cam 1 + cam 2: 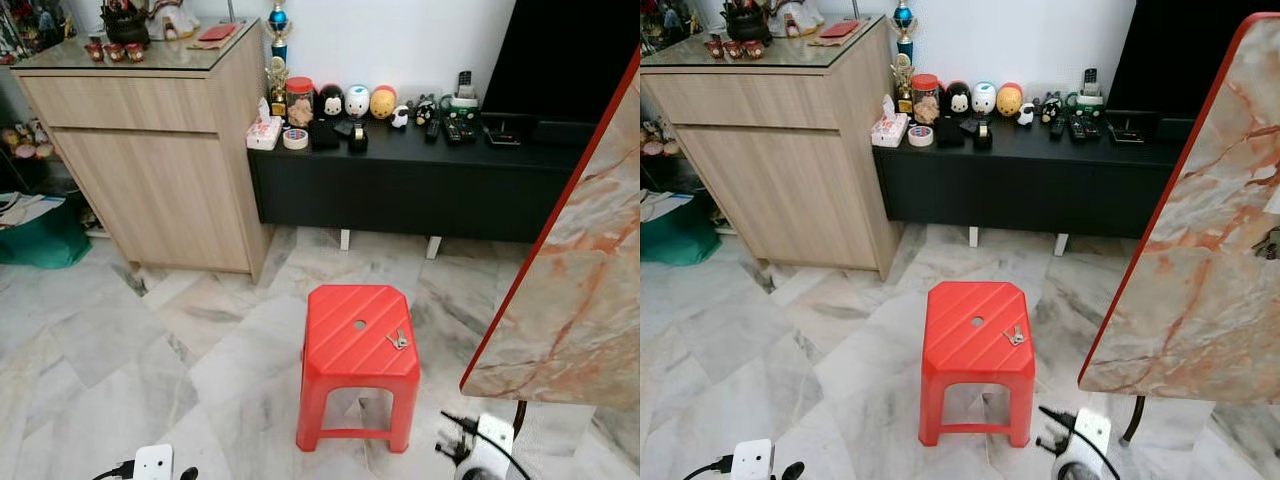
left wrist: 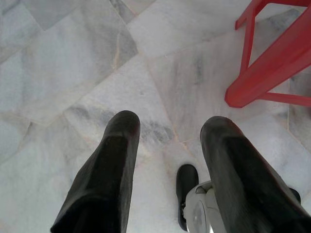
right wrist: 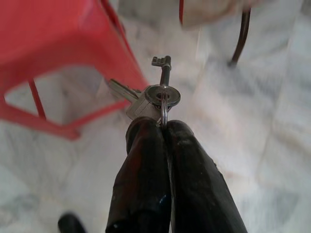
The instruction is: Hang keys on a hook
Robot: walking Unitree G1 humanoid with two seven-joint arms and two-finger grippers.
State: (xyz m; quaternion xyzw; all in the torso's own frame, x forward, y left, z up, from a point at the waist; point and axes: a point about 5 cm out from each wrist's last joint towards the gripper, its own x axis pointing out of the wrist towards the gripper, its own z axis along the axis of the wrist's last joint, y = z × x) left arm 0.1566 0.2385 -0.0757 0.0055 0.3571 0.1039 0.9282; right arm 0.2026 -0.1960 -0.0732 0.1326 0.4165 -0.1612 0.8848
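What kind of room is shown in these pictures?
Probably a home living room: a marble-tiled floor, a low black cabinet with figurines and remote controls, a wooden sideboard, and a red plastic stool.

Red stool (image 1: 357, 345) stands mid-floor w/ open floor (image 1: 110, 340) on its left; marble slab (image 1: 575, 290) blocks right.

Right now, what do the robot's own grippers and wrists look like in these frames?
The left gripper has two long, rounded, matte black fingers. The right gripper has the same black fingers, slightly glossy. In the head views, white boxy wrist housings with black cables sit at the bottom edge.
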